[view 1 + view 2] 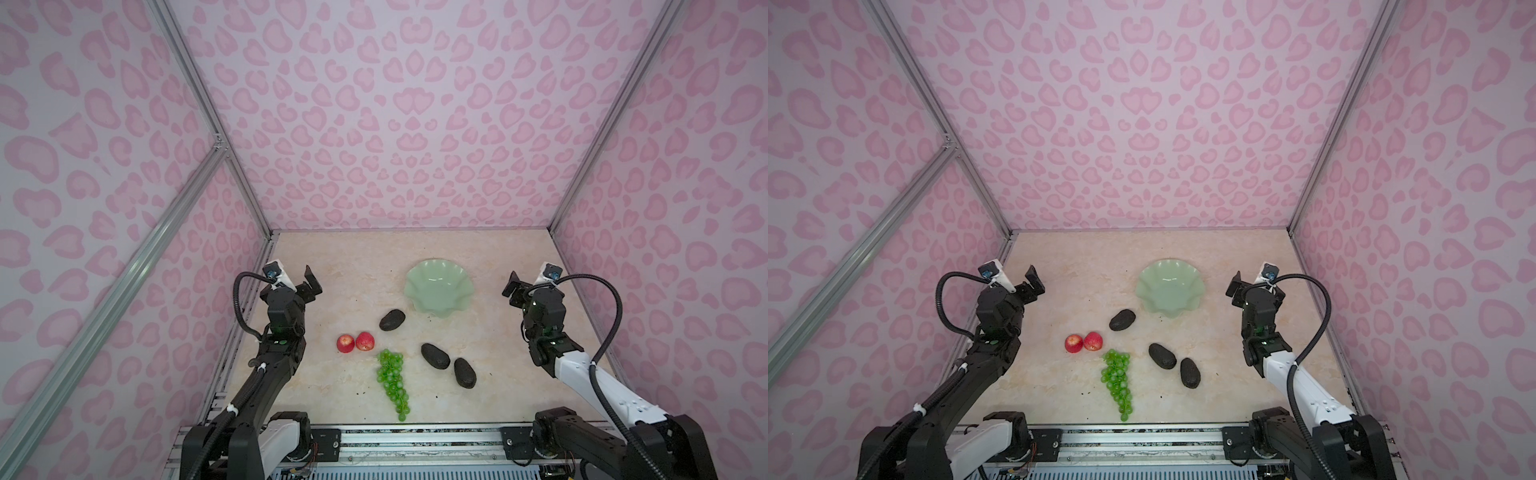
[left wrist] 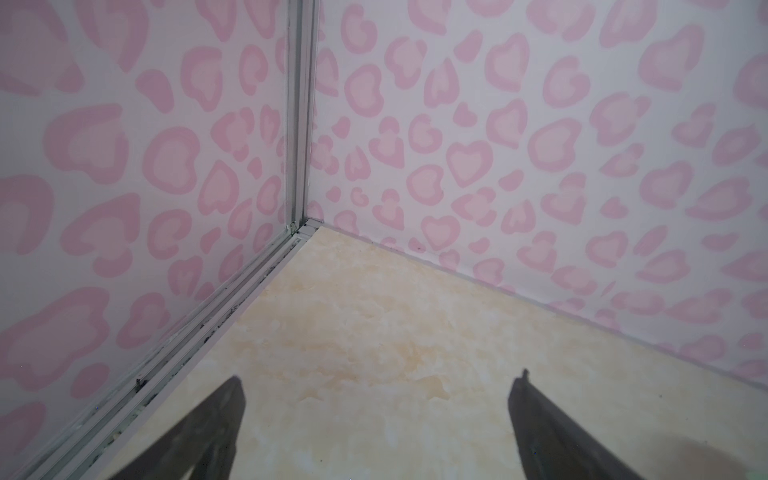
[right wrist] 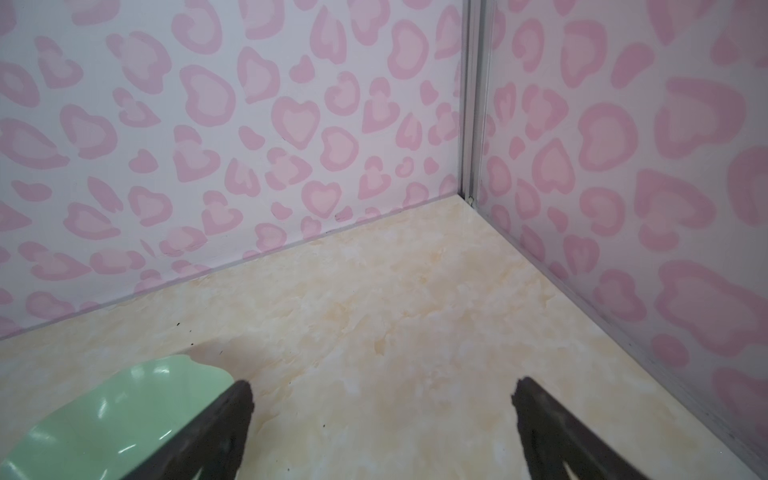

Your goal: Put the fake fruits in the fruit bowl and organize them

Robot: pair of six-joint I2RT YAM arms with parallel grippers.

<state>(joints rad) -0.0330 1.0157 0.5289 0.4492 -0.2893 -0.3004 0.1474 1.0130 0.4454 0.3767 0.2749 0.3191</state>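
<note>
In both top views the glossy mint-green fruit bowl (image 1: 439, 286), shallow with a wavy scalloped rim, sits right of centre on the marbled beige tabletop (image 1: 353, 257). A bumpy, blackish oval avocado (image 1: 392, 319) lies at its lower left. A second avocado (image 1: 435, 355) and third avocado (image 1: 464, 372) lie lower, just beside each other. The smooth round left apple (image 1: 345, 343) and right apple (image 1: 365, 341) sit together above the tapering bunch of beady green grapes (image 1: 391, 380). The left gripper (image 1: 312, 281) and right gripper (image 1: 511, 284) gape wide, well apart from the fruit.

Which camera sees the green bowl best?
In both top views the whole fruit bowl shows, wavy rim and bare inside. The right wrist view catches only an edge of it. The left wrist view misses it.
</note>
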